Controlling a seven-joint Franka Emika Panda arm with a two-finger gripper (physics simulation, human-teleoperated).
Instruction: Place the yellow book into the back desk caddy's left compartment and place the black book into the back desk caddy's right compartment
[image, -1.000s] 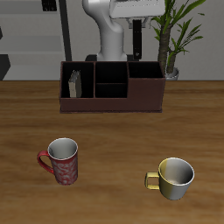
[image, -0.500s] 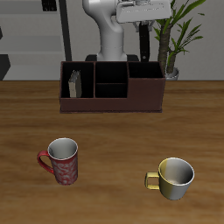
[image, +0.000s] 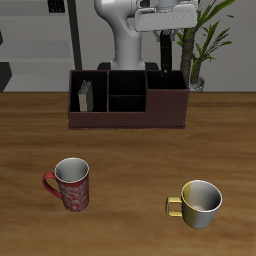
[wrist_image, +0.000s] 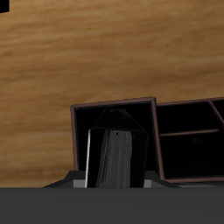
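The back desk caddy (image: 128, 122) stands at the table's back. The yellow book (image: 86, 97) stands upright in its left compartment (image: 80, 88). My gripper (image: 165, 32) hangs high above the caddy's right compartment (image: 166, 98). It is shut on the black book (wrist_image: 114, 157), held upright. In the wrist view the gripper (wrist_image: 114, 182) looks down past the book at the right compartment (wrist_image: 114, 118) and the caddy's wall (wrist_image: 73, 131) below. In the exterior view the black book is easy to make out against the light background.
A red mug (image: 70, 183) and a yellow mug (image: 200, 203) stand on the table near its front edge. A potted plant (image: 198, 45) stands behind the caddy's right end, close to the gripper. The robot's base (image: 125, 45) rises behind the caddy.
My gripper has shifted a little above the caddy's right end and sits slightly lower, still holding the black book. The yellow book and both mugs have not moved.
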